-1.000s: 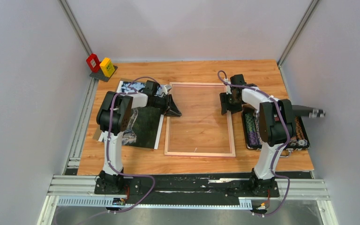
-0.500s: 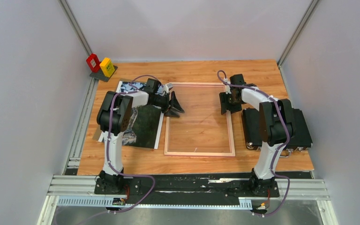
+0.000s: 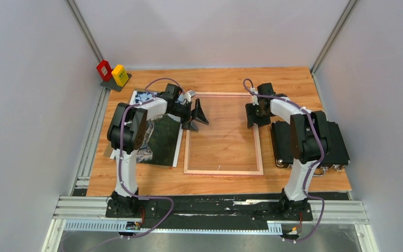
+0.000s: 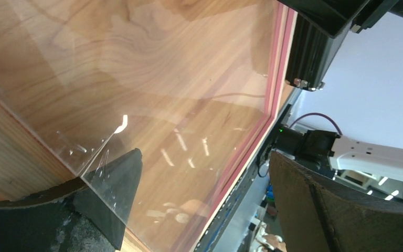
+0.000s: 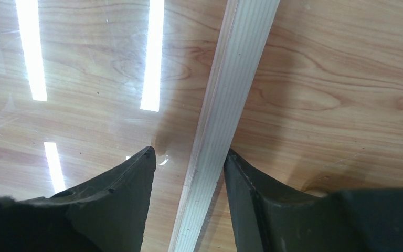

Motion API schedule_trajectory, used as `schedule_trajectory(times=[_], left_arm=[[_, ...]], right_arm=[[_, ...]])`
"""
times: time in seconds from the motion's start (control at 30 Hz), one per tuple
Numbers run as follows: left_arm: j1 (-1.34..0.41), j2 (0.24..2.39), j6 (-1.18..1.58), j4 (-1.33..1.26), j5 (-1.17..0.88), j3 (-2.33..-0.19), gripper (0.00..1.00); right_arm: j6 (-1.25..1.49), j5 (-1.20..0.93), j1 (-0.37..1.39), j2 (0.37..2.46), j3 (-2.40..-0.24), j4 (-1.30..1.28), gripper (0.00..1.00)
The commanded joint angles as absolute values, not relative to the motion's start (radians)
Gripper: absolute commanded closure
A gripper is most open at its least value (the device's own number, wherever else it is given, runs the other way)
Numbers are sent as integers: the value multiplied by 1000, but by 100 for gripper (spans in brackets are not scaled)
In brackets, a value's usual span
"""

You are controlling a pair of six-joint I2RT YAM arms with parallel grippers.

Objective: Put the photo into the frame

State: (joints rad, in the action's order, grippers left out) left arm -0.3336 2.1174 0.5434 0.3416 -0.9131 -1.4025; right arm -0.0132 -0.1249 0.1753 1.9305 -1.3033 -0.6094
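1. The photo (image 3: 166, 140) lies flat on the tabletop (image 3: 215, 79) near its left edge, just beside the frame's left rail. The left arm (image 3: 131, 126) above it hides part of it.
2. The frame (image 3: 223, 171) lies flat in the middle of the tabletop, long sides running from near edge to far edge. Wood grain shows through its clear pane.
3. The left claw (image 3: 196, 112) hangs over the frame's left rail, towards the far-left corner of the frame. Its jaws are spread wide and hold nothing. In the wrist view one finger (image 4: 107, 197) sits at the pane's edge.
4. The right claw (image 3: 255, 115) is at the frame's right rail, partly open and astride it. The outer finger (image 5: 252, 205) touches the rail, and the inner finger (image 5: 120, 202) stands apart over the pane.
5. A black case (image 3: 338, 143) lies at the tabletop's right edge.
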Motion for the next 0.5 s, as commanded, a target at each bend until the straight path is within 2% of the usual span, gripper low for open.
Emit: schedule_trajectory(times=[0.0,0.47], left_arm=[[-330,2063,424,452,-793,-1435,0],[-331,1978,305,630,-643,-1480,0]], right_arm=[[-27,-164,196,1988,-1275,-558,47],[-29,-161,196,1977,-1272,-560,47]])
